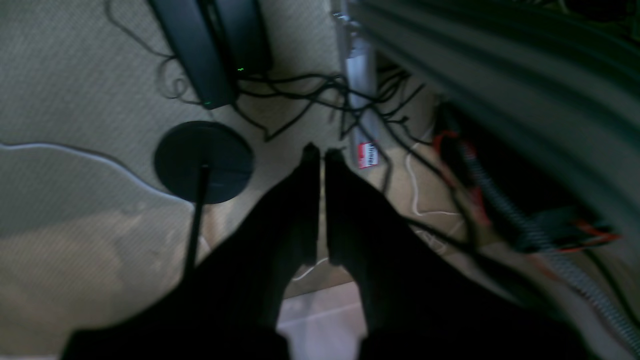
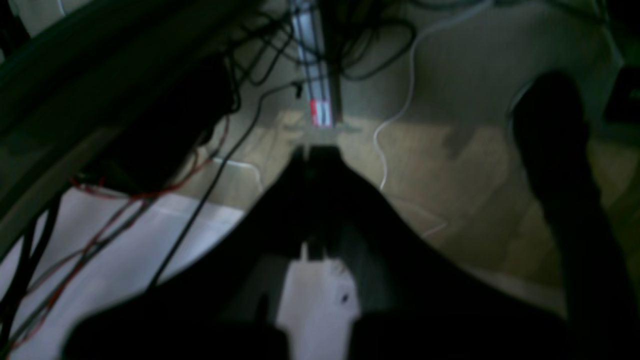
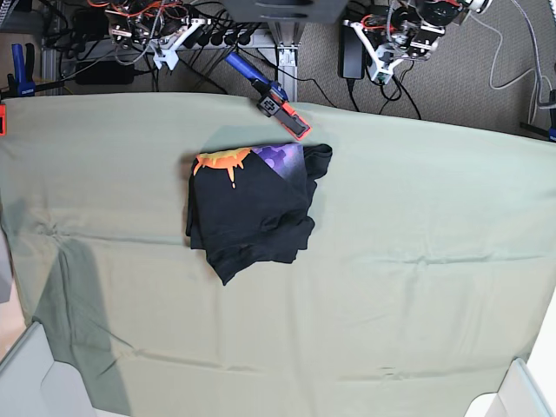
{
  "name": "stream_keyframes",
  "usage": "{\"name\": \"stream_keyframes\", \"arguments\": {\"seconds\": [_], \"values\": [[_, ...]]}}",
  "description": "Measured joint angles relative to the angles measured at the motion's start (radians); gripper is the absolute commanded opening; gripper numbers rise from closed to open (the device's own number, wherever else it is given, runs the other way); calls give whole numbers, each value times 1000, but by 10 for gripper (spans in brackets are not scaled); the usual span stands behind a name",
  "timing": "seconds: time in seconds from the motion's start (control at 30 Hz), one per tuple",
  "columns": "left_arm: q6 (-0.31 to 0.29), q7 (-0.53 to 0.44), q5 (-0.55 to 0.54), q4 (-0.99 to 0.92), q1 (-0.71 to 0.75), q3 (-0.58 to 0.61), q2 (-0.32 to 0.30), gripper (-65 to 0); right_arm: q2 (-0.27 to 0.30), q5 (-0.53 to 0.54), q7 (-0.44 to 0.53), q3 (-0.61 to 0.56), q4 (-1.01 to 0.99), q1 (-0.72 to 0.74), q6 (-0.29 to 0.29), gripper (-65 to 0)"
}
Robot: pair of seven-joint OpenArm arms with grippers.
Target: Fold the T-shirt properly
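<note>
The black T-shirt (image 3: pixel 256 213) lies folded into a rough rectangle left of centre on the table in the base view. A strip of orange print (image 3: pixel 221 159) and purple print (image 3: pixel 280 156) shows along its far edge. Both arms are pulled back behind the table's far edge, well away from the shirt: the left arm (image 3: pixel 395 30) at the top right, the right arm (image 3: pixel 152 22) at the top left. My left gripper (image 1: pixel 322 152) points down at the floor, shut, with nothing in it. My right gripper (image 2: pixel 312 150) is also shut and empty over the floor.
A pale green cloth (image 3: pixel 417 261) covers the table. A blue clamp with a red grip (image 3: pixel 274 100) sits at the far edge just behind the shirt. Cables, a round black stand base (image 1: pixel 202 162) and a black box (image 1: pixel 210 45) lie on the floor.
</note>
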Motion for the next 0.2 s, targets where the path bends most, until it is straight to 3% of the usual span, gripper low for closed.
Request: {"name": "stream_keyframes", "arguments": {"seconds": [0.2], "values": [[6, 1, 17, 0, 0, 0, 24, -631, -18, -3, 0, 0, 35, 0, 0, -650]]}}
